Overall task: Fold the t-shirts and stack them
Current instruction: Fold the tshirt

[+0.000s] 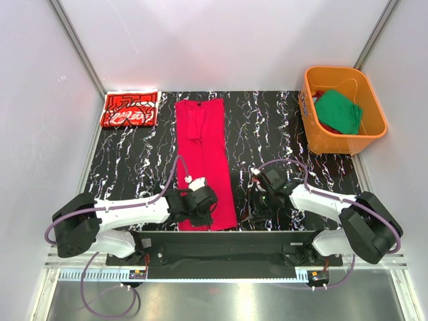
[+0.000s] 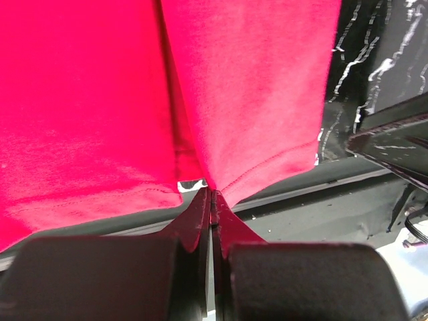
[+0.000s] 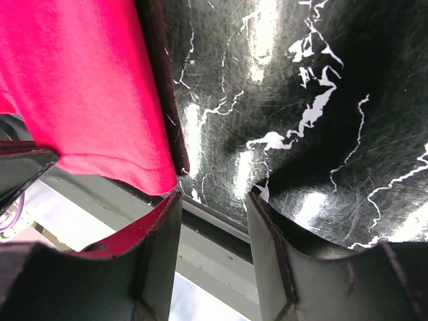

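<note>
Left pincer (image 2: pixel 211 194) clamps the hem of the crimson t-shirt (image 1: pixel 204 157); right pincer (image 3: pixel 214 200) stands half-wide, empty. Grip both corners level before folding.

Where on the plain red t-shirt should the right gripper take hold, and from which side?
Probably the near hem's right corner, from the right: the plain red t-shirt lies as a long flat strip, the left gripper pinches that hem, and the open right gripper is beside it.

Top camera overhead; wrist cameras close, sharing crimson t-shirt (image 1: pixel 204 160) hem.
</note>
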Robot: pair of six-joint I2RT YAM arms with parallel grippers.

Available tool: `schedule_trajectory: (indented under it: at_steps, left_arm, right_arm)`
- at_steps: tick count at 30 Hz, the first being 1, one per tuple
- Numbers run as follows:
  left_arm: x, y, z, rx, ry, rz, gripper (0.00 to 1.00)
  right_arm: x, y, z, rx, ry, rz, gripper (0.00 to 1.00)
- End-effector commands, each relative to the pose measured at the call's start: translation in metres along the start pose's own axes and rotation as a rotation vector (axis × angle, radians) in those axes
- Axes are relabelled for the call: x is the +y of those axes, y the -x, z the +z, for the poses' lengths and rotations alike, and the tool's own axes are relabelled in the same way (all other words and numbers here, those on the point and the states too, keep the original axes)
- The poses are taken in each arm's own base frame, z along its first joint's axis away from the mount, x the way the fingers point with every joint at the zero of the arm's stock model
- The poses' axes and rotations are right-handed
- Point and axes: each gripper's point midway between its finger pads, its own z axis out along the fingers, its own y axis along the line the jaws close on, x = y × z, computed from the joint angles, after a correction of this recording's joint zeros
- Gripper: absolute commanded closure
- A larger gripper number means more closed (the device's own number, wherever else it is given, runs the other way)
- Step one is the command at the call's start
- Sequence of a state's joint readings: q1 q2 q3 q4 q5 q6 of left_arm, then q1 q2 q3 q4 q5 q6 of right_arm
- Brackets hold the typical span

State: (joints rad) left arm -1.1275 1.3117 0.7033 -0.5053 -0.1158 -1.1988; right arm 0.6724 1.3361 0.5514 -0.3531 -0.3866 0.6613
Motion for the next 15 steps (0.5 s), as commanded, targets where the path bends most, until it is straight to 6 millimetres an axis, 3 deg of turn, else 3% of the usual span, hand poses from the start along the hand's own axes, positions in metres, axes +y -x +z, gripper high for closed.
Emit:
schedule_trajectory:
  at_steps: [1,8,15]
  left_arm:
    - [0.0,-0.002,0.0,-0.006,-0.018,-0.025,1.0]
    - [0.013,0.001,-0.004,-0.033,0.013,-0.041,1.0]
    - [0.04,-0.009,0.015,-0.008,0.114,-0.035,1.0]
  right_arm:
    - [0.021,0.013,-0.006,-0.033,0.067,-0.052,0.48]
    - [0.036,0.014,-0.005,-0.023,0.148,-0.07,0.46]
    - [0.054,0.007,0.001,0.041,0.25,-0.076,0.48]
